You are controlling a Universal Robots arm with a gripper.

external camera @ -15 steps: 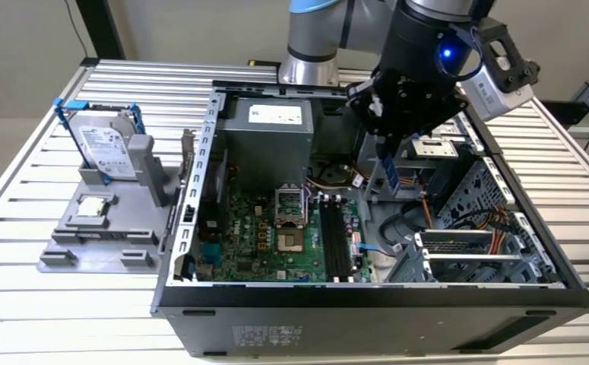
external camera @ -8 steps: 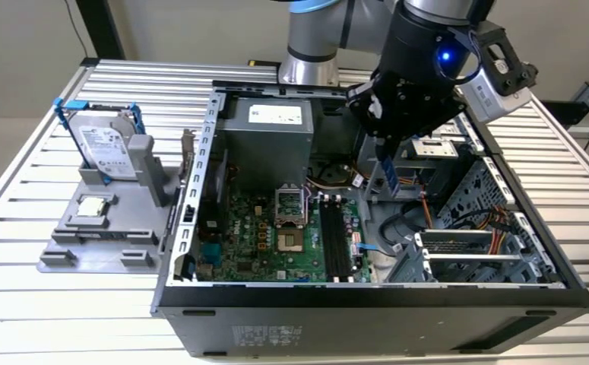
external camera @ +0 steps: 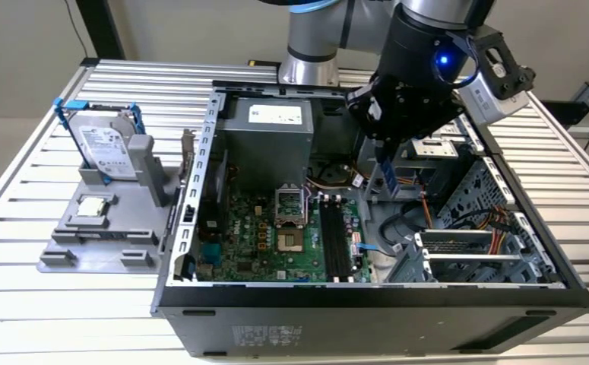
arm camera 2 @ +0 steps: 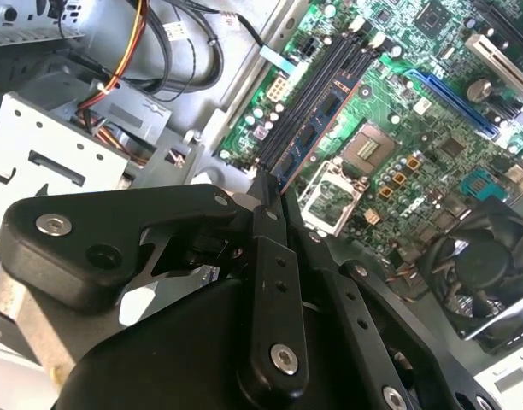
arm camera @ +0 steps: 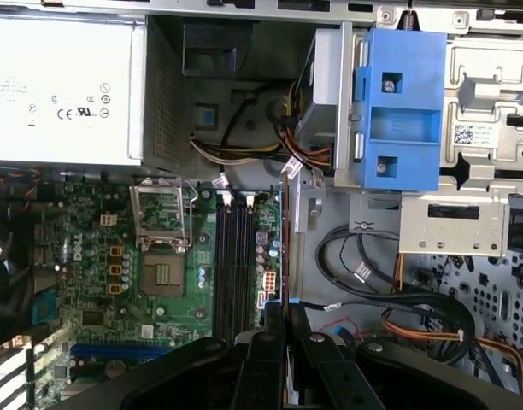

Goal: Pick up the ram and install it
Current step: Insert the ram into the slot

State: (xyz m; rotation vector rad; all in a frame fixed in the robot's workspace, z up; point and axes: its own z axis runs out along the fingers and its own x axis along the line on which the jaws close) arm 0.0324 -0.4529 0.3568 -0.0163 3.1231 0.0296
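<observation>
- The gripper hung over the open computer case, its fingers clenched on the ram, which stood on edge well above the motherboard.
- In the second wrist view the ram ran parallel to the black memory slots, apparently lined up to drop straight into one.
- It sat just beside the slots, towards the case's drive-bay side, not yet seated.

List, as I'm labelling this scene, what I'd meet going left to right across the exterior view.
hard drive in its blue frame → processor socket → black memory slots → ram, held upright by the gripper → metal drive bay
</observation>
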